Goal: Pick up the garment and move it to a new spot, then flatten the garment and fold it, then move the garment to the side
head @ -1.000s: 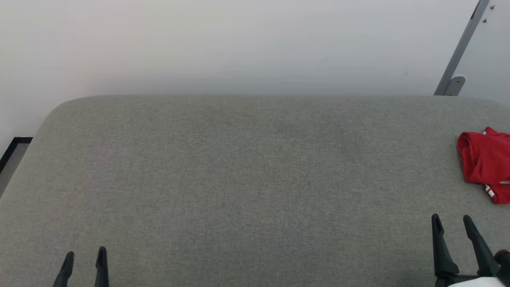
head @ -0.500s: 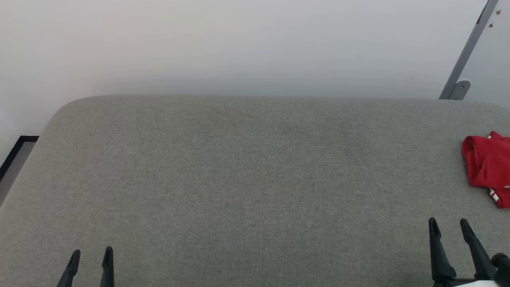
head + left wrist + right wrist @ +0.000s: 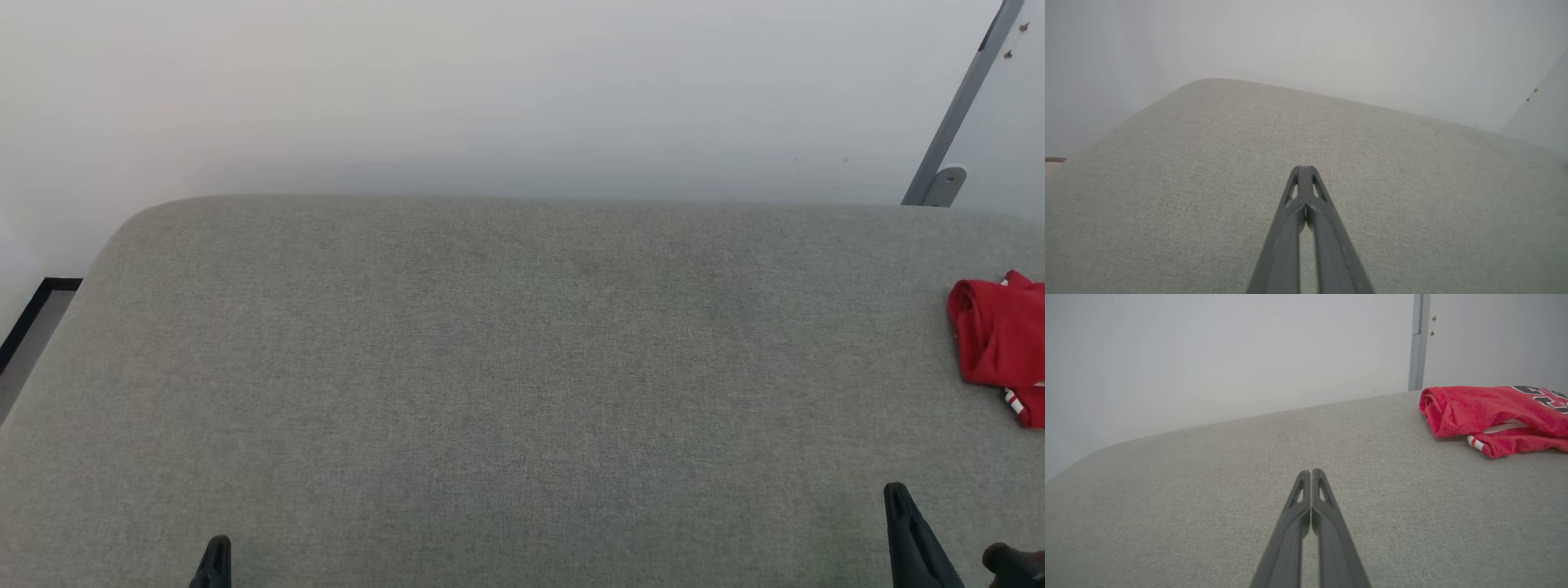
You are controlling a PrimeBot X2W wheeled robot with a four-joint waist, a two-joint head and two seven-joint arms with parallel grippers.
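Observation:
The garment [image 3: 1000, 347], a folded red jersey with striped trim, lies at the right edge of the grey cushioned surface [image 3: 506, 367]. In the right wrist view the garment [image 3: 1494, 414] sits folded at the upper right, with part of a black number showing. My right gripper [image 3: 1311, 473] is shut with nothing in it, low over the surface, left of and nearer than the jersey. In the head view it [image 3: 898, 494] shows as a single dark tip at the lower right. My left gripper [image 3: 1305, 169] is shut and empty over bare fabric, and it [image 3: 219, 545] peeks up at the lower left.
A pale wall runs behind the surface. A grey metal post [image 3: 955, 106] with a bracket leans at the back right. A strip of floor with a dark border [image 3: 33, 314] shows past the surface's rounded left end.
Both grippers have gone from open to shut. Both have also drawn back toward the bottom edge of the head view. The garment has not moved.

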